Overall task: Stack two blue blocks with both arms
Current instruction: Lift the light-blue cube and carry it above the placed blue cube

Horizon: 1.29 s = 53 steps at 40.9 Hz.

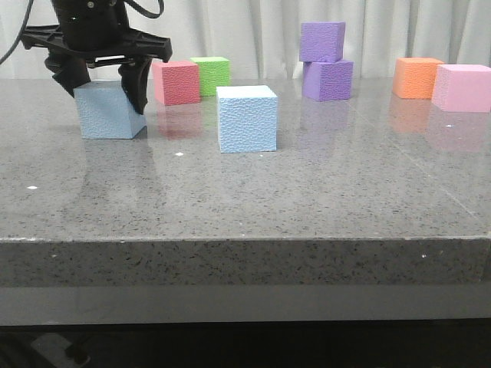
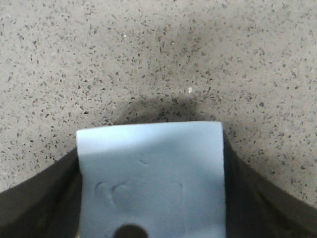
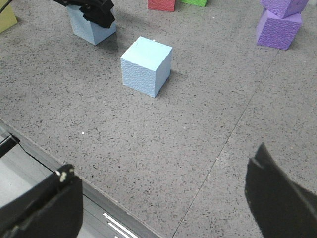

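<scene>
I'm looking over a grey speckled table (image 1: 245,199) from the front, and my left gripper (image 1: 103,86) is down on the left blue block (image 1: 111,112), its 2 dark fingers pressed against opposite sides of that cube. The block sits flat on the stone, turned slightly. On the left wrist feed that same block (image 2: 151,173) fills the space between the fingers (image 2: 44,198), both in contact with its sides, so this gripper is clamped on it.

The second blue block (image 1: 246,119) stands flat on the table to the right of the held one, apart from it, nearer the middle. On the right wrist feed I see it (image 3: 146,65) alone on the stone, well ahead of my right gripper (image 3: 163,198), whose 2 fingers are spread wide with nothing between them. That gripper does not show in the front view.

Behind the blue blocks stand a red cube (image 1: 176,81) and a green cube (image 1: 211,74), close together. Further right, 2 purple cubes (image 1: 326,61) are stacked, the top one skewed. At far right sit an orange cube (image 1: 416,77) and a pink cube (image 1: 462,87), just beside each other.
</scene>
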{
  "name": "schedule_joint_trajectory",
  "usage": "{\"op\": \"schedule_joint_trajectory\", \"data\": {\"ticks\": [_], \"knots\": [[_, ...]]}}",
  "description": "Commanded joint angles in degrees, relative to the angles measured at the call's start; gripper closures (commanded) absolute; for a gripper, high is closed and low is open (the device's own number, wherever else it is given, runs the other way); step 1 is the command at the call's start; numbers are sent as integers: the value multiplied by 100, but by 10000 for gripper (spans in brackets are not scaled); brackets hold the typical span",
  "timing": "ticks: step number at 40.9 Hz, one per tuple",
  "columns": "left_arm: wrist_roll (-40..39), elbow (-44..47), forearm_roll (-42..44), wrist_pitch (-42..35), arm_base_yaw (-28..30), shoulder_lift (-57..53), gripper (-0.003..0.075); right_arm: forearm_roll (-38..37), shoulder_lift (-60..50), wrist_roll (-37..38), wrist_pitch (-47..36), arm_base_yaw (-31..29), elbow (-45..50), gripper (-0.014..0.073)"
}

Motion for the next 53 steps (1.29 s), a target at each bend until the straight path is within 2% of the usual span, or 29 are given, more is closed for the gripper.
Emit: {"op": "schedule_joint_trajectory", "data": {"ticks": [1,14,23,31,36,45,53], "knots": [[-74,-201,20,-177,0,-417,321,36,-28,-22,-436,-36,-157,-71],[120,-215,7,-103,-25,-725,321,36,-28,-22,-436,-36,-157,-71],[2213,-348,-709,239,-287,-1014,321,36,-28,-22,-436,-36,-157,-71],[4193,-892,-1695,636,-621,-1050,321,36,-28,-22,-436,-36,-157,-71],[5392,-1097,-1953,701,-878,-1050,321,36,-28,-22,-436,-36,-157,-71],[6422,-1121,-1953,439,-1321,-1003,321,36,-28,-22,-436,-36,-157,-71],[6777,-1336,-1933,434,-1405,-745,321,36,-28,-22,-436,-36,-157,-71]]}}
